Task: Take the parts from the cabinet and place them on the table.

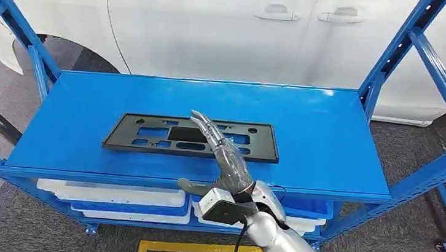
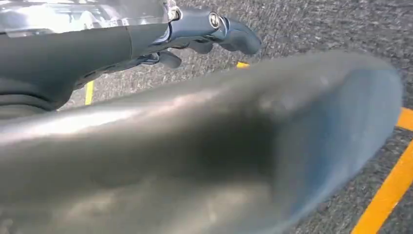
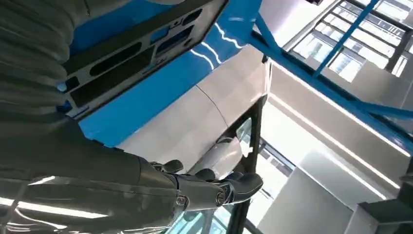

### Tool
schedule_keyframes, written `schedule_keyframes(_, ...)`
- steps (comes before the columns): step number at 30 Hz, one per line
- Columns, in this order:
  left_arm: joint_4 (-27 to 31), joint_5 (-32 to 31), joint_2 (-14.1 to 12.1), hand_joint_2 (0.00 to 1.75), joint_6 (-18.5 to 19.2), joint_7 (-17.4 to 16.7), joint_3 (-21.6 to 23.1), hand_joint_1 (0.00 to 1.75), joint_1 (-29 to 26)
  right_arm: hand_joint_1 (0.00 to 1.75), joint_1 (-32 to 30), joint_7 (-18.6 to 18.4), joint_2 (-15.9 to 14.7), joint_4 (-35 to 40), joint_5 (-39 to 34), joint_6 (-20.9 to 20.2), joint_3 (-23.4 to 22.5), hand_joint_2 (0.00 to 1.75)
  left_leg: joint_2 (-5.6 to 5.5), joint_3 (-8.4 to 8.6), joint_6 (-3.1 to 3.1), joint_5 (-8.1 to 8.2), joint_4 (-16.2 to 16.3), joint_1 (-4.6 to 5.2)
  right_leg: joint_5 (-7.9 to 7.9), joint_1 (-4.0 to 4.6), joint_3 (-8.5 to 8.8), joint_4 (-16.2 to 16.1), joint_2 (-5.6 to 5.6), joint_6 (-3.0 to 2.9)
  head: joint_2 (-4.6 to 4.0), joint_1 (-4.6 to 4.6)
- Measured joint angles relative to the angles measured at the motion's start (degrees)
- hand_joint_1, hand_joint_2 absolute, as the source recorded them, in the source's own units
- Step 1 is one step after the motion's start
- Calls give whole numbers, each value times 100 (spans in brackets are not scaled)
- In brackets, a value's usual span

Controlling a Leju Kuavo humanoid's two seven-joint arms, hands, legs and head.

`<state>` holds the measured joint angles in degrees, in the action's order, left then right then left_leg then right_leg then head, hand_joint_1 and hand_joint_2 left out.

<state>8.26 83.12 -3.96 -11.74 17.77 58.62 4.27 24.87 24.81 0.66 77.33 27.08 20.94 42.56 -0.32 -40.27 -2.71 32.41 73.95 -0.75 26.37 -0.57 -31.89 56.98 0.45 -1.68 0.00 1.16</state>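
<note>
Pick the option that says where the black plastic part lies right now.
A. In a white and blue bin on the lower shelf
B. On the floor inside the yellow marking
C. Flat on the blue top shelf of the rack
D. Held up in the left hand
C: the black plastic part lies flat on the blue top shelf, with the right hand reaching over it.

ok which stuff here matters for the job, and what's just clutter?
Job:
black part lying flat on the blue shelf
right hand stretched out over the part

Clutter:
white car behind the rack
bins on the lower shelf
yellow floor tape
</note>
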Motion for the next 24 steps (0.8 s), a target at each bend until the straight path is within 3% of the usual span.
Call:
schedule_keyframes(1, 0, 0, 0, 0, 2, 0, 2, 0, 2, 0, 1, -2, 2, 0, 0, 0, 9, 175, 0, 108, 12, -326, -389, 0, 44, 0, 62, 0, 5, 8, 0, -2)
schedule_keyframes(3, 0, 0, -4, 0, 2, 0, 4, 0, 3, 0, 10, -2, 2, 2, 15, -13, 22, 175, 1, 482, 73, -991, -1430, 6, 144, 2, 200, -4, 4, 40, 0, -2)
schedule_keyframes(5, -7, 0, -9, 0, 2, 0, 11, 0, 11, 0, 48, -37, 0, 0, 72, -53, 55, 175, 4, 613, 171, -855, -1690, 59, 194, 37, 193, 12, 19, 103, 0, 2)
schedule_keyframes(7, -9, 0, -9, 0, -11, -9, 20, 0, 11, 0, 75, -52, 2, 0, 181, -131, 114, 175, -1, 583, 221, -838, -1645, 70, 193, 27, 199, -26, 10, 155, 0, -7)
schedule_keyframes(9, -7, 0, 2, 0, -15, 20, 41, 0, 18, 0, 165, -79, 24, 7, 357, -199, 225, 175, 6, 665, 283, -858, -1757, 1, 272, 30, 233, -8, 5, 220, 0, -11)
schedule_keyframes(10, -7, 0, 4, 0, -28, 26, 50, 0, 23, 0, 240, -101, 53, 4, 486, -227, 308, 175, 6, 701, 313, -845, -1787, 4, 379, 35, 143, 214, -8, 247, 0, -33)
schedule_keyframes(11, -7, 0, 4, 0, -37, 28, 59, 0, 33, 0, 313, -137, 72, -9, 624, -247, 414, 175, 16, 713, 343, -833, -1786, 7, 578, 25, -100, 652, -9, 262, 0, -46)
schedule_keyframes(12, -7, 0, 7, 0, -42, 28, 68, 0, 49, 0, 362, -175, 90, -33, 735, -247, 512, 0, 16, 721, 359, -815, -1785, 12, 775, 19, -395, 1178, -10, 277, 0, -44)
schedule_keyframes(13, -7, 0, 7, 0, -44, 31, 79, 0, 61, 0, 395, -208, 114, -85, 855, -238, 628, 0, 14, 730, 368, -799, -1784, 13, 897, 17, -678, 1641, -10, 290, 0, -48)
schedule_keyframes(14, -7, -2, 7, 0, -44, 31, 98, 0, 70, 0, 426, -265, 144, -142, 958, -216, 726, 175, 9, 744, 365, -784, -1779, 13, 889, 15, -857, 1874, -11, 298, 0, -48)
schedule_keyframes(15, -7, -7, 7, 0, -42, 24, 122, 0, 67, 0, 456, -319, 179, -209, 1083, -160, 839, 175, 1, 768, 360, -761, -1773, 13, 736, 12, -895, 1816, -12, 299, 0, -46)
schedule_keyframes(16, -7, -9, 7, 0, -31, 22, 144, 0, 69, 0, 508, -376, 220, -294, 1260, -32, 952, 175, -6, 800, 349, -733, -1760, 13, 441, 8, -793, 1475, -13, 287, 0, -50)
schedule_keyframes(18, -7, -9, 7, 0, -13, 26, 175, 0, 76, 0, 642, -455, 295, -519, 1640, 305, 1137, 175, -16, 863, 318, -662, -1723, 14, -164, 9, -390, 458, -15, 234, 0, -50)
schedule_keyframes(20, -7, -7, 9, 0, 0, 46, 221, 0, 91, 0, 752, -569, 367, -811, 2042, 680, 1318, 175, -27, 835, 248, -611, -1670, 57, -142, 44, -257, 66, -30, 165, 0, -46)
schedule_keyframes(23, -7, -2, 15, 0, -13, 85, 256, 0, 85, 0, 812, -710, 444, -1178, 2465, 988, 1493, 175, -12, 845, 151, -603, -1710, 30, -134, 66, -273, 86, 0, 82, 0, -42)
schedule_keyframes(24, -7, -2, 15, 0, -22, 87, 260, 0, 88, 0, 844, -759, 470, -1261, 2560, 1023, 1532, 175, -9, 836, 113, -565, -1679, 19, -156, 14, -231, 35, -6, 43, 0, -46)
